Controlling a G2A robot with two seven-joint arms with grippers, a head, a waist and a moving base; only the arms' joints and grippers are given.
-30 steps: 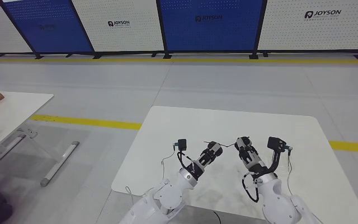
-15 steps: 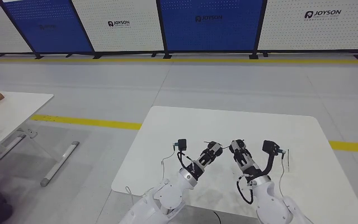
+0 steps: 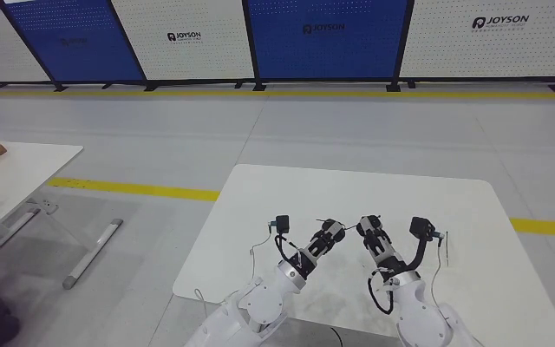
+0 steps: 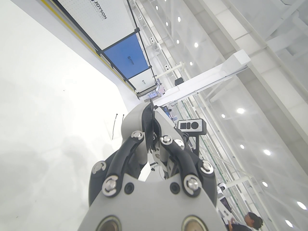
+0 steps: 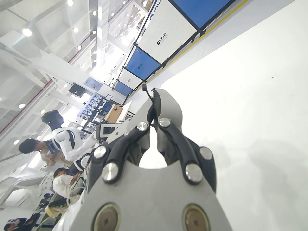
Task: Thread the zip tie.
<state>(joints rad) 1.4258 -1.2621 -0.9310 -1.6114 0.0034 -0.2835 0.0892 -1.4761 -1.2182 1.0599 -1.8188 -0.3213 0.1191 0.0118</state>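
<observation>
Over the near part of the white table (image 3: 347, 186), my two grippers face each other a short gap apart. My left gripper (image 3: 332, 229) is shut on a thin black zip tie, whose pointed tip (image 4: 151, 101) pokes out past the fingertips. My right gripper (image 3: 364, 225) is also shut on the zip tie, and its small square head (image 5: 144, 87) sticks out beyond the fingertips (image 5: 156, 92). A thin black line of zip tie (image 3: 347, 227) runs across the gap between the grippers.
A second black zip tie (image 4: 115, 124) lies flat on the table to the right of my right gripper. A smaller white table (image 3: 26, 169) stands to the far left. Blue and white pegboard panels (image 3: 329, 39) line the back of the room.
My right gripper has shifted left, narrowing the gap to my left gripper. The left arm has stayed where it was.
</observation>
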